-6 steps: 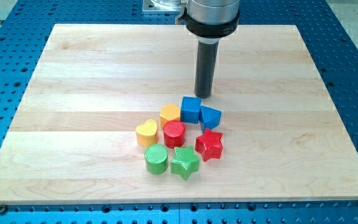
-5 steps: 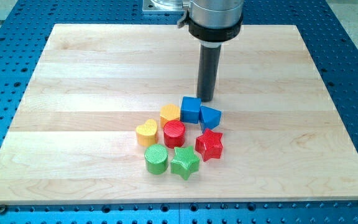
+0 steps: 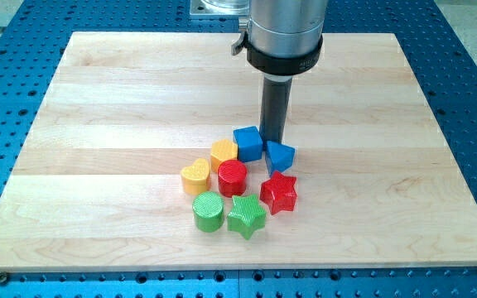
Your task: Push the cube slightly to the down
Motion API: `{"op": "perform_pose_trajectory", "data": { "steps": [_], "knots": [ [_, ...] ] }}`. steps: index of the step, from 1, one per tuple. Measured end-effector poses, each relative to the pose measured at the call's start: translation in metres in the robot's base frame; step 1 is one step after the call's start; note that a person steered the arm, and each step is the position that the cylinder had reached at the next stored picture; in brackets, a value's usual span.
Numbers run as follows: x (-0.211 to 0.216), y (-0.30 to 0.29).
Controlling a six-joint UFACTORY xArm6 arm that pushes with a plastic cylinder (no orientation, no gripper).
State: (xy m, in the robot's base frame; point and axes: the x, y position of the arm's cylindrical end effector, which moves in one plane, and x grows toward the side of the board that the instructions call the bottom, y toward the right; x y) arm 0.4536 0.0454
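The blue cube [image 3: 248, 143] sits in the middle of the wooden board [image 3: 98, 124], at the top of a cluster of blocks. My tip [image 3: 272, 146] is right beside the cube's right side, wedged between it and a second blue block [image 3: 280, 156] of unclear shape. The tip's very end is partly hidden behind that second blue block. The cube touches the yellow block [image 3: 224, 153] at its lower left.
Below the cube lie a red cylinder [image 3: 232, 177], a yellow heart [image 3: 195, 177], a red star [image 3: 278, 192], a green cylinder [image 3: 208, 213] and a green star [image 3: 246, 216]. The board sits on a blue perforated table [image 3: 470, 83].
My tip has moved down the view into the gap between the two blue blocks. The blue cube has shifted left and turned a little. The yellow block nudged slightly left.
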Motion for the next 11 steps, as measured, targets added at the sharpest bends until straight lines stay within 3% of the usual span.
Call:
{"op": "perform_pose_trajectory", "data": {
  "steps": [2,3,4,6,8,11],
  "knots": [
    [0.000,-0.002],
    [-0.031,-0.002],
    [-0.047,-0.037],
    [-0.031,-0.068],
    [-0.027,0.006],
    [-0.039,0.004]
  ]
}}
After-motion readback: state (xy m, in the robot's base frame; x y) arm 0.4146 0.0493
